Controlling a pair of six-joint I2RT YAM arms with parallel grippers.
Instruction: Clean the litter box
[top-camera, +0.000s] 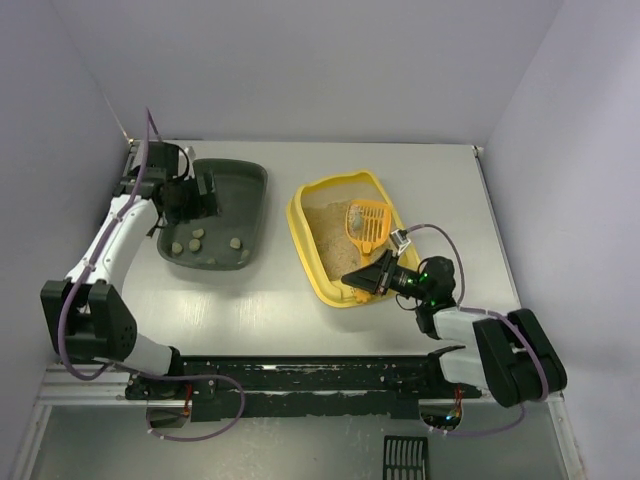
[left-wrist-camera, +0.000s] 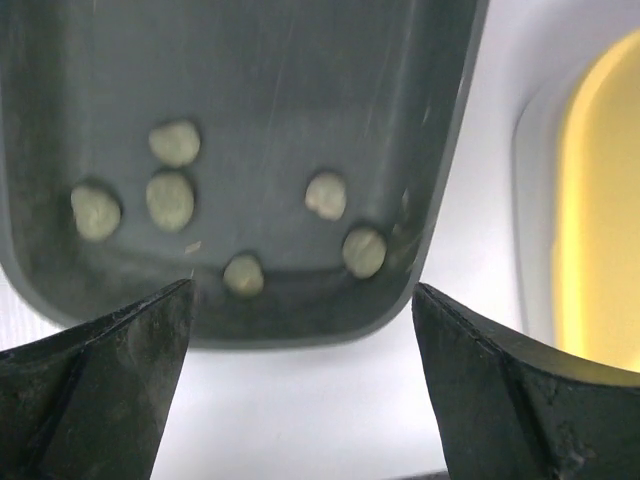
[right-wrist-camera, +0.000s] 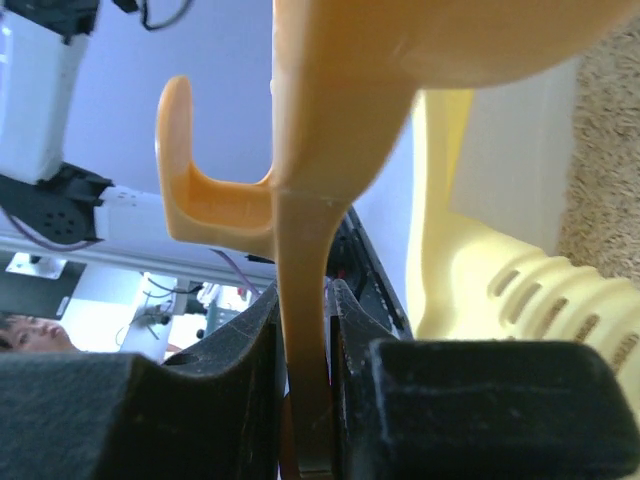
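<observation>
Our right gripper (top-camera: 352, 278) clamps the scoop (top-camera: 367, 224) over the litter box (top-camera: 303, 240); tilting could spill litter (top-camera: 325, 225) outside it; left gripper (left-wrist-camera: 300, 290) wide

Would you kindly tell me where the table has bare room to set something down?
Bare: the strip between the dark tray and the litter box; the near patch before the dark tray. Crowded: the litter box's near end, where the right claw holds the scoop.

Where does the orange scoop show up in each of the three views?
Top external: scoop over the litter box, centre right.
Left wrist: not in view.
Right wrist: centre, handle clamped in the right gripper.
Shared landmark: litter box, at the right in both wrist views.
</observation>
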